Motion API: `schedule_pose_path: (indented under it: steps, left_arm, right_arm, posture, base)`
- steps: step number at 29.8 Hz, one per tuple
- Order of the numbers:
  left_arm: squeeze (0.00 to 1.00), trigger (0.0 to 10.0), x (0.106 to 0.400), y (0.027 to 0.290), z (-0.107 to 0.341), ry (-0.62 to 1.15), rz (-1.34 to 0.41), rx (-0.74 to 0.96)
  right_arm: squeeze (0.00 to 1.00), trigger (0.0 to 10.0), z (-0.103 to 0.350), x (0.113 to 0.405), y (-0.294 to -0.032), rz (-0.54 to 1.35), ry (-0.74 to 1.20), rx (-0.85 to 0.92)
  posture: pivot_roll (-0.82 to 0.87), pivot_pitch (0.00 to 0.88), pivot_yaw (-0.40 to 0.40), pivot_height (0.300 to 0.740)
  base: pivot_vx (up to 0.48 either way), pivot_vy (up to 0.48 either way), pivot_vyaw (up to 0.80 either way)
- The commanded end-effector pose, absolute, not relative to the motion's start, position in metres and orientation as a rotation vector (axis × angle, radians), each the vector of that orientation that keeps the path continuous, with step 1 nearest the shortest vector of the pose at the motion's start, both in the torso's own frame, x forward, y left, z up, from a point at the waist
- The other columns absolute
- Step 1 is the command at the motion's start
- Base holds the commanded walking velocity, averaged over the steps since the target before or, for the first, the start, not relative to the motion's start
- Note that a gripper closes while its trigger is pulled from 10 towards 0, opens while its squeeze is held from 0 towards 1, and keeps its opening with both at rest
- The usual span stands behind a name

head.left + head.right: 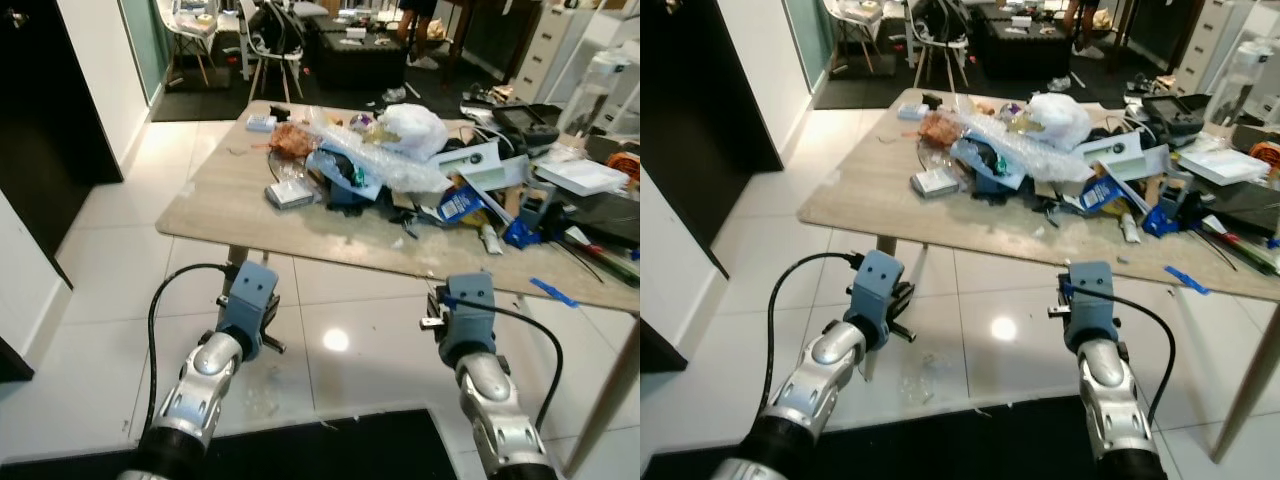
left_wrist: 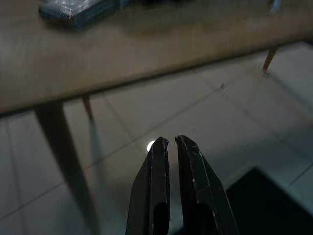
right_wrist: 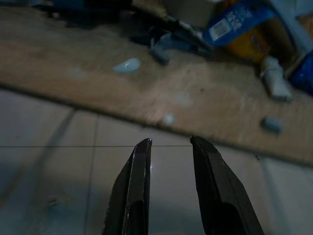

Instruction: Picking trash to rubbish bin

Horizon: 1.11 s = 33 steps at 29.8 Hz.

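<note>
Short of the bench [image 1: 230,205], we are holding our right pincer [image 3: 169,143] slightly spread and our left pincer [image 2: 166,142] nearly pressed together, both empty; the trash pile [image 1: 375,155] is lying beyond the bench edge, ahead, nearer our right arm.

I have open tiled floor [image 1: 330,300] ahead of both arms, bare near table [image 1: 230,195] surface at 11 o'clock, trash heap [image 1: 365,155] blocking 12 o'clock, boxes and tools [image 1: 520,195] crowding 1 o'clock, table leg [image 2: 63,152] standing near my left gripper [image 2: 171,142]
</note>
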State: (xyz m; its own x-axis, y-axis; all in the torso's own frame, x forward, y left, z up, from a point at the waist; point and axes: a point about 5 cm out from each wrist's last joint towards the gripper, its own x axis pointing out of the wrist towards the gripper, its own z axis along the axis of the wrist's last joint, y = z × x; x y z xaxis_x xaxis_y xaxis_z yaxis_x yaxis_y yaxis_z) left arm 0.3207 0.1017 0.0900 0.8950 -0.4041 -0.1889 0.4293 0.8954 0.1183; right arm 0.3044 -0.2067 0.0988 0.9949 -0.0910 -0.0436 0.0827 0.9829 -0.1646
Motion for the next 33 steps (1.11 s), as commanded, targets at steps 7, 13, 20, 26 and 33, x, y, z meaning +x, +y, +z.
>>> schedule_pose_path:
  steps: [7, 13, 20, 26, 33]
  left_arm:
    - [0.0, 10.0, 0.319, 0.103, 0.09, 0.159, -0.439, 0.158]
    - [0.0, 10.0, 0.321, 0.103, 0.102, 0.085, -0.434, 0.118]
    - [0.0, 10.0, 0.323, 0.1, 0.111, 0.036, -0.429, 0.074]
    - [0.0, 10.0, 0.321, 0.099, 0.109, 0.047, -0.429, 0.075]
    - [0.0, 10.0, 0.319, 0.1, 0.109, 0.026, -0.423, 0.08]
  right_arm:
    - [0.0, 10.0, 0.106, 0.306, -0.202, -0.07, 0.013, -0.124]
    - [0.0, 10.0, 0.11, 0.306, -0.199, -0.045, -0.018, -0.148]
    - [0.0, 10.0, 0.108, 0.305, -0.197, -0.039, -0.013, -0.144]
    - [0.0, 10.0, 0.108, 0.305, -0.195, -0.027, -0.012, -0.144]
    - [0.0, 10.0, 0.107, 0.305, -0.192, -0.005, -0.007, -0.146]
  posture:
    - [-0.13, 0.057, 0.008, 0.74]
    - [-0.13, 0.058, 0.009, 0.74]
    - [-0.13, 0.057, 0.009, 0.74]
    - [-0.13, 0.059, 0.005, 0.74]
    - [-0.13, 0.058, 0.002, 0.74]
  base:
    - [0.397, 0.0, -0.5]
    - [0.396, 0.0, -0.13]
    - [0.389, 0.0, 0.0]
    - [0.322, 0.0, 0.0]
    - [0.0, 0.0, 0.0]
